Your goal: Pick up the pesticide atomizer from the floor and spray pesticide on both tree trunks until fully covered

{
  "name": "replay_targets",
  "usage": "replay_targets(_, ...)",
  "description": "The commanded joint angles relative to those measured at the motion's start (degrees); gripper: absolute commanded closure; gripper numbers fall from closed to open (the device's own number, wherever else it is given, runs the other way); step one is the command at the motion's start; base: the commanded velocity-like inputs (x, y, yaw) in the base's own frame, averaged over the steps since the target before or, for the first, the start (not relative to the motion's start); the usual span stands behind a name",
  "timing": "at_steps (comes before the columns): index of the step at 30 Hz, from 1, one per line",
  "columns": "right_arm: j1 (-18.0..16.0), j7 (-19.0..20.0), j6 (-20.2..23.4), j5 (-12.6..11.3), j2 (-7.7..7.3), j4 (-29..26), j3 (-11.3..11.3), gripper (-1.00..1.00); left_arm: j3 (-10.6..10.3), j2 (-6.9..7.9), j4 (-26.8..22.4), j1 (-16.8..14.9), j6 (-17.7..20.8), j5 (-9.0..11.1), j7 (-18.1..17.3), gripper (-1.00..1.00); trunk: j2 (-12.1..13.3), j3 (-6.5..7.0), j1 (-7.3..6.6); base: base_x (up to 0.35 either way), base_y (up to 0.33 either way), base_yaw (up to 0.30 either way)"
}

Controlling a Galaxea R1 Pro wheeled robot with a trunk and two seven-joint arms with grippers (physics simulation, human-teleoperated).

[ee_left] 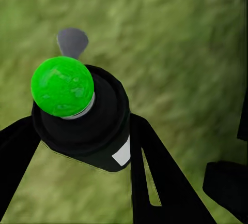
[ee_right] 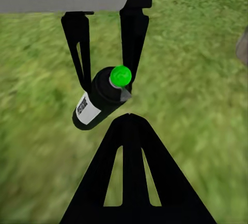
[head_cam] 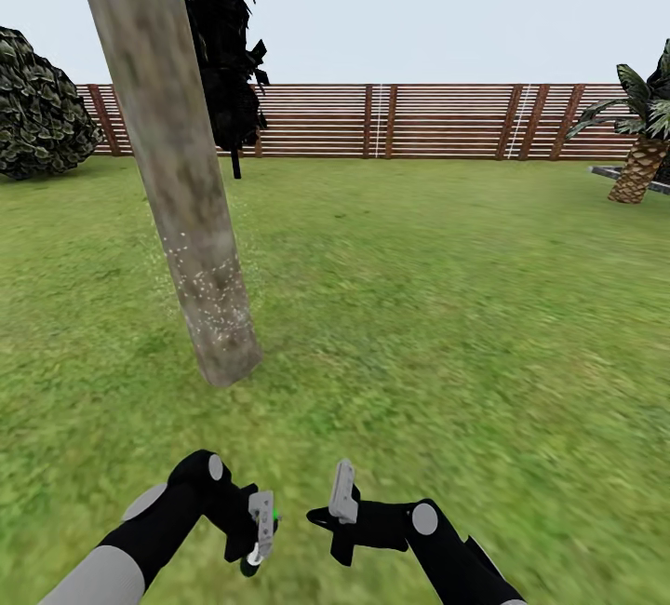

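A thick grey-brown tree trunk point(head_cam: 186, 186) stands tilted in the head view at centre left, with white pesticide specks point(head_cam: 212, 293) scattered over its lower part. My left gripper point(head_cam: 259, 535) is low in front of me, shut on the pesticide atomizer point(ee_left: 82, 120), a small dark bottle with a white label and a green dot on top. The atomizer point(ee_right: 101, 102) also shows between the left fingers point(ee_right: 133, 32) in the right wrist view. My right gripper point(head_cam: 321, 519) hangs just beside it, its fingers point(ee_right: 129, 172) shut together on nothing, pointing at the bottle.
Green lawn point(head_cam: 447, 307) spreads all around. A brown slatted fence point(head_cam: 419, 121) runs across the back. A dark columnar tree point(head_cam: 223, 47) stands behind the trunk, a round bush point(head_cam: 37, 112) at far left, and a palm point(head_cam: 642, 163) at far right.
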Motion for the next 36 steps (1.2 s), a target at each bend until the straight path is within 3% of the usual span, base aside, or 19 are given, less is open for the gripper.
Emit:
replay_targets(1, 0.0, 0.0, 0.0, 0.0, 0.03, 0.0, 0.0, 1.00, 0.1, 0.00, 0.1, 0.0, -0.7, 0.6, 0.0, 1.00, 0.0, 0.00, 0.00, 0.000, 0.000, 0.000)
replay_targets(4, 0.0, 0.0, 0.0, 0.0, 0.05, 0.0, 0.0, 1.00, 0.0, -0.06, 2.4, 0.0, -5.0, 2.1, 0.0, 1.00, 0.0, 0.00, 0.00, 0.000, 0.000, 0.000)
replay_targets(7, 0.0, 0.0, 0.0, 0.0, 0.03, 0.0, 0.0, 1.00, 0.1, -0.05, 3.7, 0.0, -6.3, 2.6, 0.0, 1.00, 0.0, 0.00, 0.00, 0.000, 0.000, 0.000)
replay_targets(17, 0.0, 0.0, 0.0, 0.0, 0.02, 0.0, 0.0, 1.00, -0.1, -0.39, 3.7, -0.2, -6.6, 6.1, -0.1, 1.00, 0.0, 0.00, 0.00, 0.000, 0.000, 0.000)
replay_targets(23, 0.0, 0.0, 0.0, 0.1, -0.13, 0.0, -0.1, 1.00, -0.1, -1.39, 3.5, -0.2, -6.7, 6.7, -0.2, 1.00, 0.0, 0.00, 0.00, 0.000, 0.000, 0.000)
replay_targets(33, 0.0, -0.1, -0.1, 0.2, -0.54, 0.3, -0.2, 1.00, -0.2, -1.68, 3.5, -0.4, -6.7, 8.0, -0.4, 1.00, 0.0, 0.00, 0.00, 0.000, 0.000, 0.000)
replay_targets(36, 0.0, -0.1, -0.1, 0.2, -1.26, 0.3, -0.2, 1.00, -0.2, -2.03, 3.5, -0.4, -6.7, 8.0, -1.4, 1.00, 0.0, 0.00, 0.00, 0.000, 0.000, 0.000)
